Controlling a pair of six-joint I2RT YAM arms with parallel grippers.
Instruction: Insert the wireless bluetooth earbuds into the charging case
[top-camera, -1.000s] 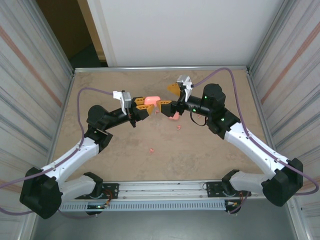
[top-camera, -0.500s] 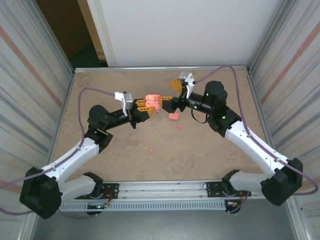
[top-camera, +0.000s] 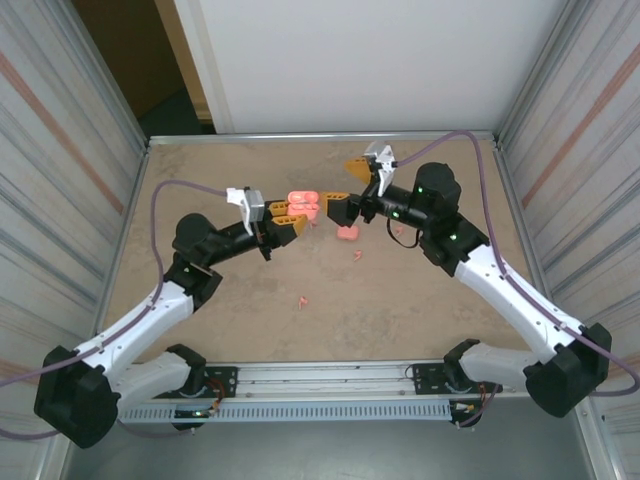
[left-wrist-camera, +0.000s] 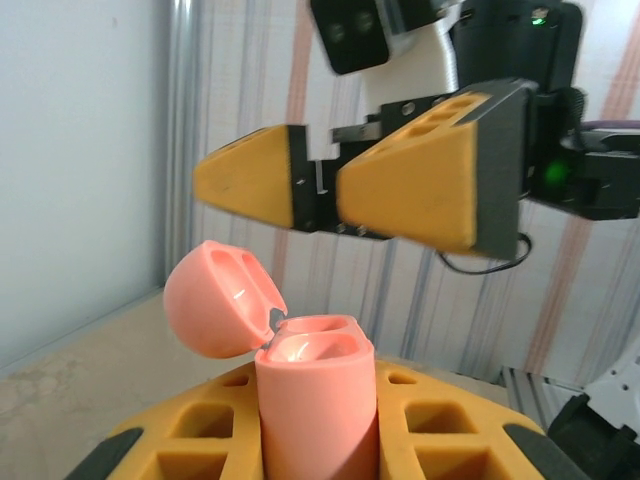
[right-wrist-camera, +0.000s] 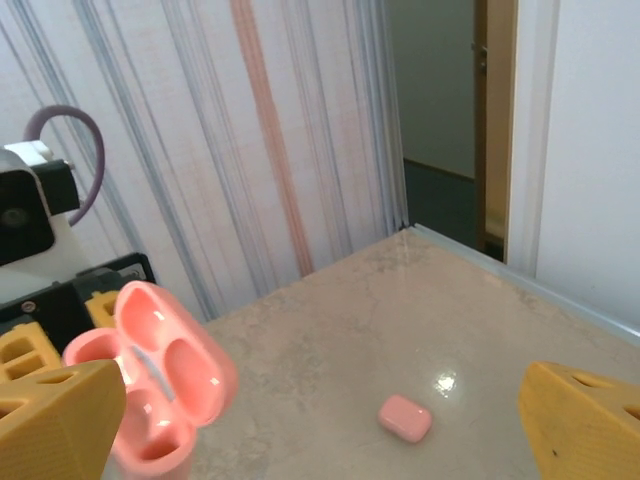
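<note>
Earbuds (top-camera: 302, 300) lie loose on the table (top-camera: 200, 180), on the near side of the case (top-camera: 303, 205); the left gripper (top-camera: 293, 216) is clamped on that open-lidded case, so the right gripper (top-camera: 342, 182), spread wide and empty just right of it, should fetch one earbud and lower it stem first.

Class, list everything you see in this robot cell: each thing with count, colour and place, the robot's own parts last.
open charging case: one, pink, lid flipped up, gripped in the left hand
closed case: one, pink, lying on the table near the right hand
earbuds: three made out, pink, loose on the table, one by the closed case, one further right, one nearer the arm bases
table: one, mottled beige
left hand: one, yellow fingers, shut on the open charging case
right hand: one, yellow fingers, open, empty
</note>
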